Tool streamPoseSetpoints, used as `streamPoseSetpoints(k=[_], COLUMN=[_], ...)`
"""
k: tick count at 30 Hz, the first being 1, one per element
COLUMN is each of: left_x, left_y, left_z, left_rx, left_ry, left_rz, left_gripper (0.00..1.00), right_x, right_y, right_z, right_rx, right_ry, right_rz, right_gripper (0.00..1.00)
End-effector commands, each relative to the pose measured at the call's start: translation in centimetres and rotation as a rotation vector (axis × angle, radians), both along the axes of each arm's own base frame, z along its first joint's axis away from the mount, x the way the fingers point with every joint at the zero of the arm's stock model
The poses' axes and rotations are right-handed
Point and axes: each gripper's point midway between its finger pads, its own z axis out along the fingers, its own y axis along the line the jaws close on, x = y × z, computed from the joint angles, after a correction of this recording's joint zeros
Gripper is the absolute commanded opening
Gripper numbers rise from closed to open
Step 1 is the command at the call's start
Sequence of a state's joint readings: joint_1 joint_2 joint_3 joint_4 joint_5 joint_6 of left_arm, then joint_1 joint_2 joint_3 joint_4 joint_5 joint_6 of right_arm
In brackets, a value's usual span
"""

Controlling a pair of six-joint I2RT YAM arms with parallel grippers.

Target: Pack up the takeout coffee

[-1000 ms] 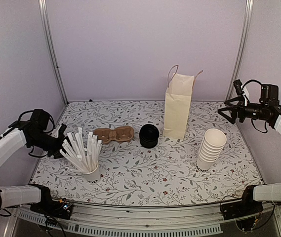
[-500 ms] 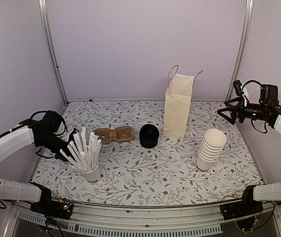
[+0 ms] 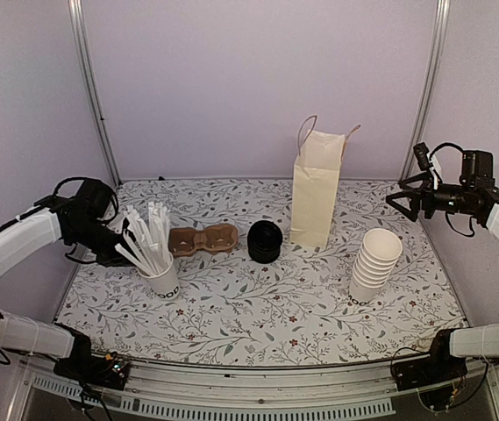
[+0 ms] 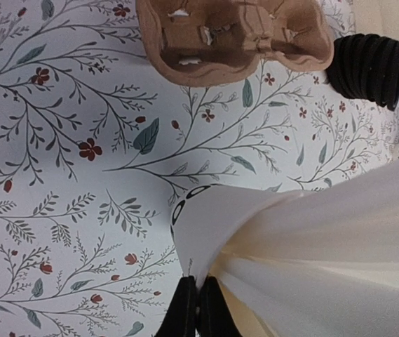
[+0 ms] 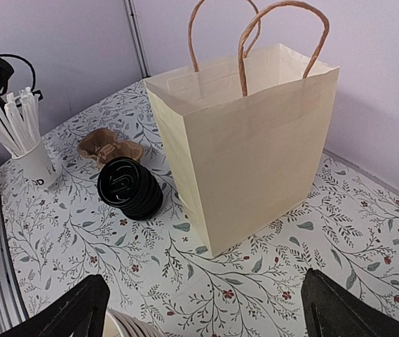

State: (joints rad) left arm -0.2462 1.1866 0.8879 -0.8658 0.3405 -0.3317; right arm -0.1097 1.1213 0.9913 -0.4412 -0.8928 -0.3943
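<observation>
Top external: left gripper (image 3: 126,253) has closed at the stir-stick cup (image 3: 165,281).
Cup shifted rearward; whether anything is pinched is unclear. Right gripper (image 3: 401,202) fully spread, empty. Packing not begun.

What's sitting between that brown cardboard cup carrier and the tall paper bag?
A stack of black lids sits between the carrier and the bag; the top view shows it clearly.

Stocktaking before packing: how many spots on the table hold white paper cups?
2. A cup of stir sticks stands at the left; a stack of lidless cups stands at the right. Any behind the paper bag would be hidden.
</observation>
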Motion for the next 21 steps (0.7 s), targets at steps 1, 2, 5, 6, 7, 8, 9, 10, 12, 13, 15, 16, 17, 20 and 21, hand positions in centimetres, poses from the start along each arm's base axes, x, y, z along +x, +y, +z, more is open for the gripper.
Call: streamPoseSetpoints(k=[1,2,5,6,7,8,9,10,12,13,15,16,17,20,21], left_x=[2.4,3.0,4.4,4.9,5.4,5.9,6.4,6.9,8.0,8.5,9.5,9.9,10.3,11.9,12.3], left_y=[1.4,2.2,4.4,5.3,6.2,7.1,7.5,7.8,8.6,9.2,10.2,10.8,10.9,10.9,11.3], left_z=[0.4,0.4,0.2,0.2,0.3,0.5,0.6,0.9,1.1,1.1,1.2,1.0,1.1,1.7,1.6], left_rx=[0.107,0.13,0.164,0.171,0.177,0.173,0.159,0.137,0.114,0.106,0.104,0.103,0.084,0.047,0.063], left_ry=[-0.056,-0.057,-0.057,-0.062,-0.069,-0.076,-0.085,-0.093,-0.109,-0.115,-0.135,-0.137,-0.13,-0.149,-0.16], left_rz=[0.019,0.039,0.103,0.132,0.159,0.19,0.21,0.228,0.268,0.292,0.321,0.338,0.348,0.361,0.376], left_gripper=[0.0,0.0,0.0,0.0,0.0,0.0,0.0,0.0,0.0,0.0,0.0,0.0,0.0,0.0,0.0], right_x=[0.3,0.3,0.2,0.2,0.2,0.2,0.2,0.2,0.2,0.3,0.3,0.4,0.4,0.4,0.5], right_y=[0.0,0.0,0.0,0.0,0.0,0.0,0.0,0.0,0.0,0.0,0.0,0.0,0.1,0.1,0.1], right_z=[0.4,0.4,0.4,0.4,0.3,0.3,0.3,0.3,0.2,0.3,0.3,0.3,0.3,0.1,0.1], right_rx=[-0.002,-0.003,-0.004,-0.004,-0.004,-0.005,-0.005,-0.006,-0.006,-0.006,-0.004,-0.004,-0.003,0.0,0.001], right_ry=[-0.016,-0.017,-0.017,-0.017,-0.014,-0.013,-0.014,-0.015,-0.015,-0.014,-0.011,-0.012,-0.013,-0.011,-0.01], right_rz=[0.01,0.01,0.01,0.01,0.009,0.009,0.011,0.011,0.011,0.013,0.015,0.017,0.018,0.022,0.023], right_gripper=[0.99,0.99,0.99,0.99,0.99,0.99,0.99,0.99,0.99,0.99,0.99,0.99,0.99,0.99,0.98])
